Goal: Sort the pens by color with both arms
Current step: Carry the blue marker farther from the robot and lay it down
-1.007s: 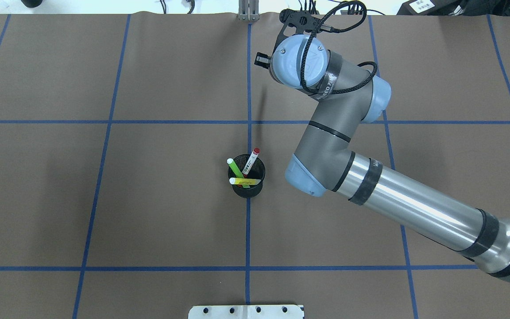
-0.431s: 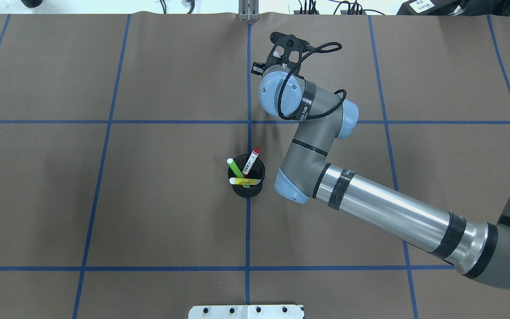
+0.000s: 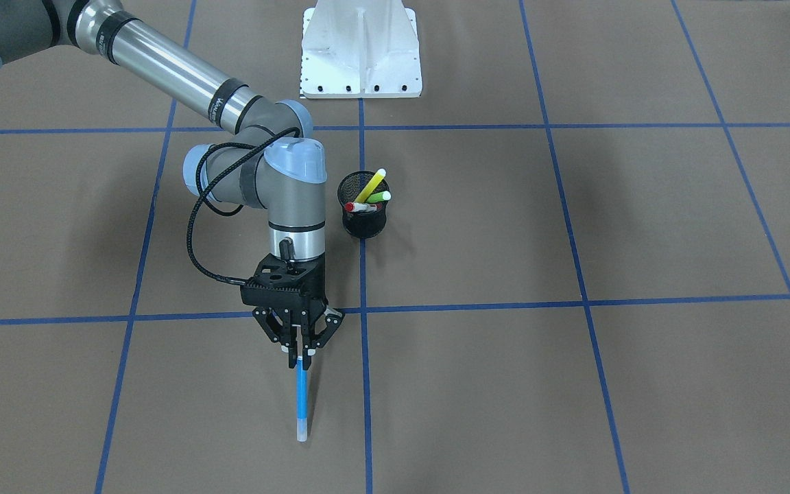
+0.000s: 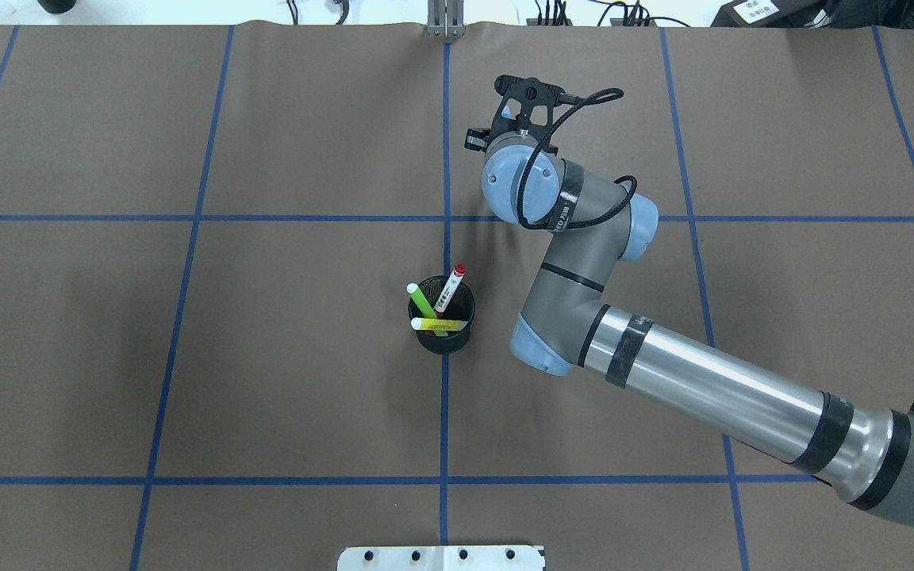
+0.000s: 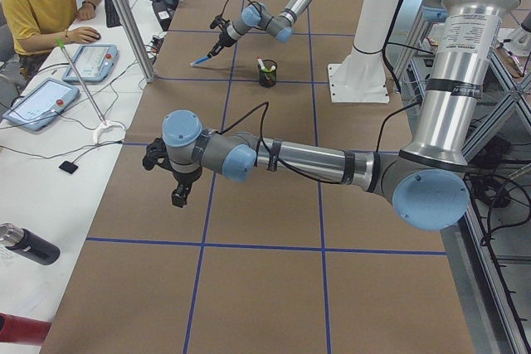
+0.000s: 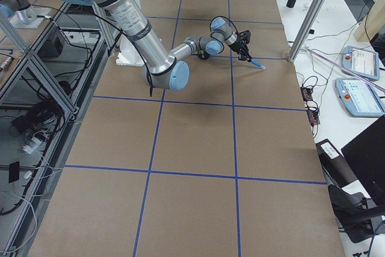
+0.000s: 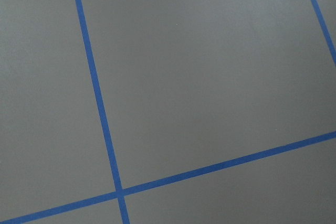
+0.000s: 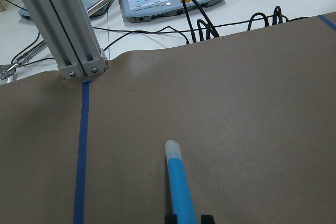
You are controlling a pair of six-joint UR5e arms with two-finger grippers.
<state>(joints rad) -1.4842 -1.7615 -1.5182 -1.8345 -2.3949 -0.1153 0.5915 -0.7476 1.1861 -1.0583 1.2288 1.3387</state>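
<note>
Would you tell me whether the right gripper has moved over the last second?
Yes. In the overhead view the right gripper, which holds the blue pen, has drawn back from the mat's far edge toward the mesh cup, nearer the robot.

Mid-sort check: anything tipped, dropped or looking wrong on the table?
Nothing stands out. The right hand grips the blue pen by one end; the mesh cup stands upright with the other three pens inside.

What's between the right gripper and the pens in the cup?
Only bare mat and one blue tape line, in the front-facing view, between the right gripper, shut on the blue pen, and the cup of pens.
</note>
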